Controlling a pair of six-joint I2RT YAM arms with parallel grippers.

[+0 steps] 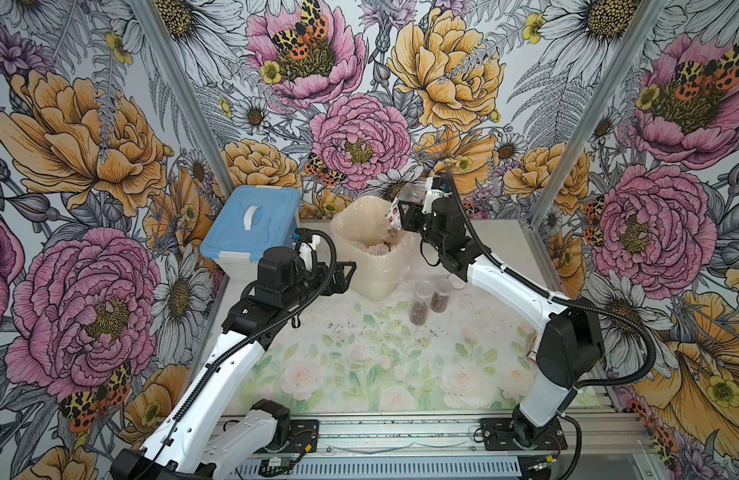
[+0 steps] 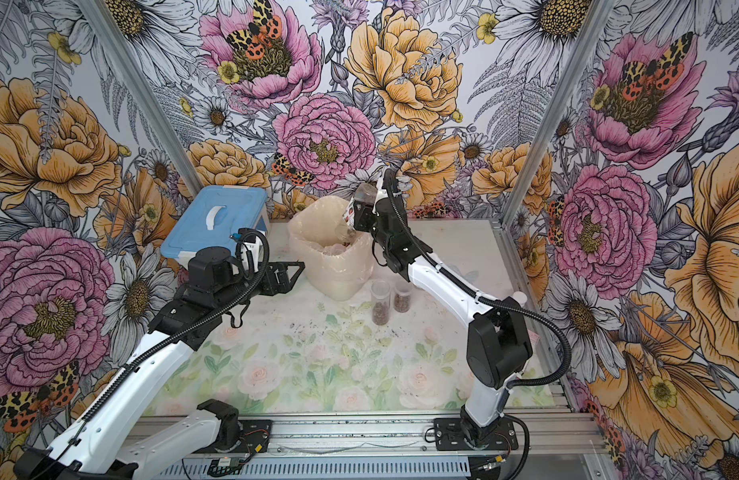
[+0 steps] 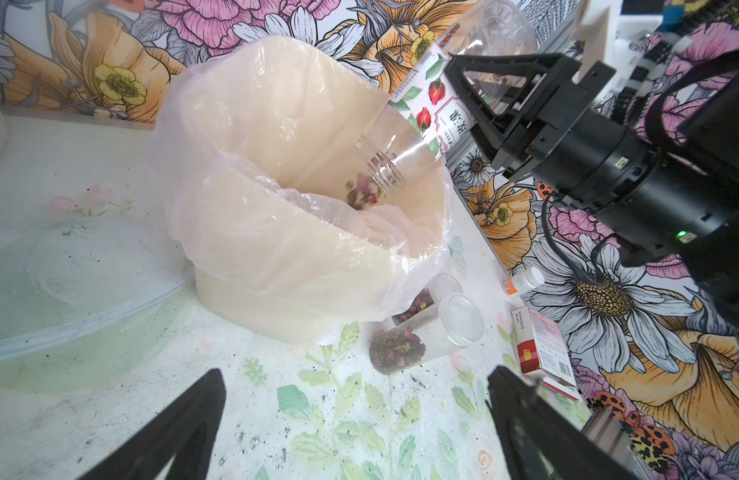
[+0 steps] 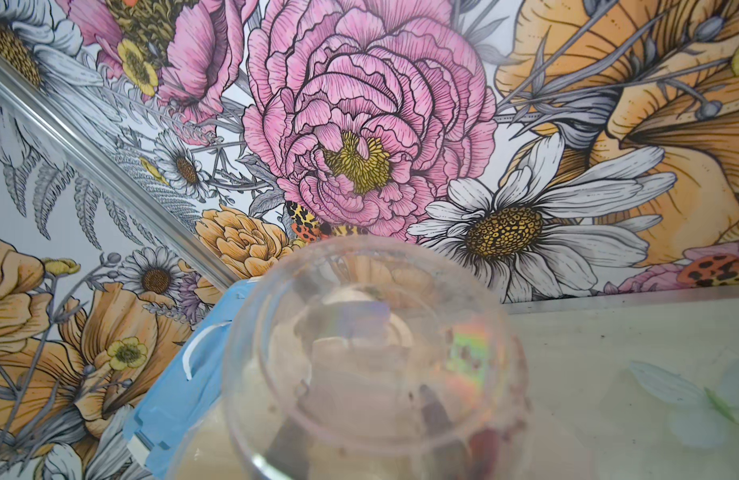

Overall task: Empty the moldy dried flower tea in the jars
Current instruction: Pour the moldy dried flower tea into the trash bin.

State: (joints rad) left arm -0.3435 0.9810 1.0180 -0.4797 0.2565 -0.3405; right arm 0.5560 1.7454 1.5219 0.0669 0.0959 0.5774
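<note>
My right gripper is shut on the taller jar with the red-and-white label. That jar is tipped mouth-down over the bag-lined bin. Reddish dried flower tea is at its mouth inside the bin. Two small clear jars stand side by side on the table right of the bin, with dark tea in their bottoms. My left gripper hangs open left of the bin, holding nothing.
A box with a blue lid stands at the back left. A white-capped bottle with an orange label and a red-and-white carton lie near the right wall. Dark specks are scattered over the floral tabletop.
</note>
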